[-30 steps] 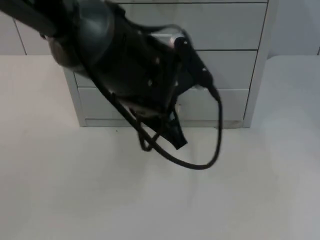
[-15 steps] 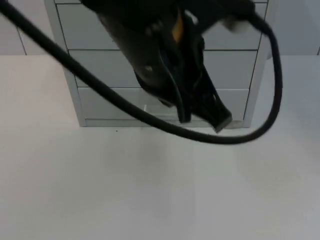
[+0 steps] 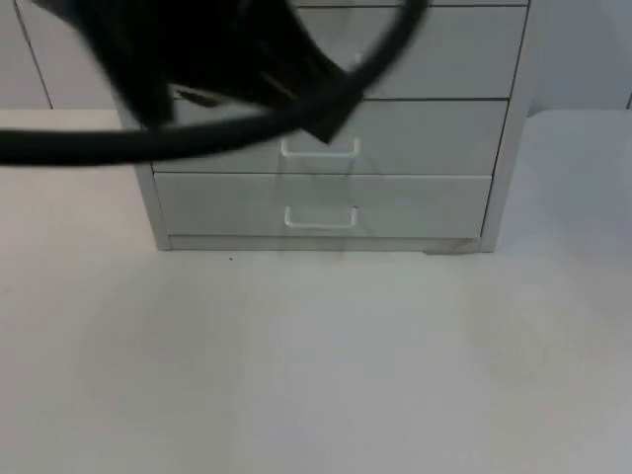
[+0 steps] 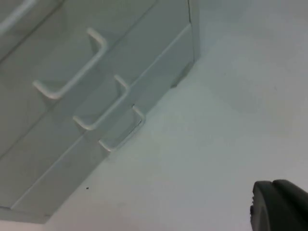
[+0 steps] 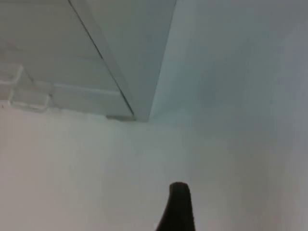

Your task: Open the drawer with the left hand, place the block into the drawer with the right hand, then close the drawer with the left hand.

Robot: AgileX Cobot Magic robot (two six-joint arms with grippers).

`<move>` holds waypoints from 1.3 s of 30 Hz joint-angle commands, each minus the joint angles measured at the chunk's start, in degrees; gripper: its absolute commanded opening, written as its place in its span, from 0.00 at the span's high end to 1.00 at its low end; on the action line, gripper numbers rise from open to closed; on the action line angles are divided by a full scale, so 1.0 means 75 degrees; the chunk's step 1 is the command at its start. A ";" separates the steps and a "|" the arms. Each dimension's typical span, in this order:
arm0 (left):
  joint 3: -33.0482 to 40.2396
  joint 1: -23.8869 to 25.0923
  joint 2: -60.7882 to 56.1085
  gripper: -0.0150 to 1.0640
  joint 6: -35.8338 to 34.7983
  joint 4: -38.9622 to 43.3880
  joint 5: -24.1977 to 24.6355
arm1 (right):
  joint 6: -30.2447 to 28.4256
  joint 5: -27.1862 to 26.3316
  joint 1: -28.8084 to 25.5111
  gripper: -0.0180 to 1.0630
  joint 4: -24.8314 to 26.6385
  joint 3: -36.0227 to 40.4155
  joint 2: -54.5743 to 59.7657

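Since a second ago our left arm (image 3: 197, 69) has swung up from 6 o'clock off the drawer unit (image 3: 326, 128), baring its handles with all drawers shut. From the left wrist we see three handles (image 4: 72, 72); from the right wrist, the unit's corner (image 5: 130, 96). We cannot tell either pincer's state, nor where the block is.

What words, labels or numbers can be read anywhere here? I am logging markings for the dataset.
None: no text, brand, number or sign is readable.
The drawer cabinet fronts and handles are plain white.
The table is bare of print.
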 commanded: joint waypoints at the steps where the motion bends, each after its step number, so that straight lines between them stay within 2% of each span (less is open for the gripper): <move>1: 0.0247 0.0034 -0.0559 0.99 -0.0221 -0.0130 -0.0144 | -0.0102 -0.0058 0.0009 0.39 0.0078 0.0062 -0.0527; 11: 0.1037 0.0034 -0.2889 0.99 -0.0812 -0.0130 -0.0154 | -0.0254 -0.0654 0.0009 0.39 0.0095 0.1195 -0.2652; 17: 0.1400 0.0034 -0.4374 0.99 -0.0860 -0.0130 -0.0132 | -0.0254 -0.0642 0.0009 0.39 0.0095 0.1803 -0.3734; 24: 0.2159 0.0034 -0.6070 0.99 -0.0937 -0.0145 0.0048 | -0.0254 0.0185 0.0009 0.39 0.0093 0.2112 -0.4939; 27: 0.2283 0.0034 -0.6630 0.99 -0.0937 -0.0182 0.0325 | -0.0221 0.0433 0.0009 0.39 0.0093 0.2170 -0.5365; 30: 0.2289 0.0034 -0.7432 0.99 -0.0904 -0.0246 0.1194 | 0.0096 0.0707 0.0009 0.39 0.0055 0.2400 -0.6074; 32: 0.2289 0.0034 -0.7654 0.99 -0.0888 -0.0285 0.1379 | 0.0134 0.0724 0.0009 0.39 0.0017 0.2519 -0.6287; 36: 0.2289 0.0034 -0.8420 0.99 -0.0756 -0.0435 0.2240 | 0.1103 0.0972 0.0009 0.39 -0.0849 0.2991 -0.7057; 37: 0.2289 0.0034 -0.8420 0.99 -0.0756 -0.0435 0.2240 | 0.1103 0.0972 0.0009 0.39 -0.0849 0.2991 -0.7057; 39: 0.2289 0.0034 -0.8805 0.99 -0.0756 -0.0472 0.2554 | 0.1432 0.1222 0.0009 0.39 -0.1339 0.3170 -0.7395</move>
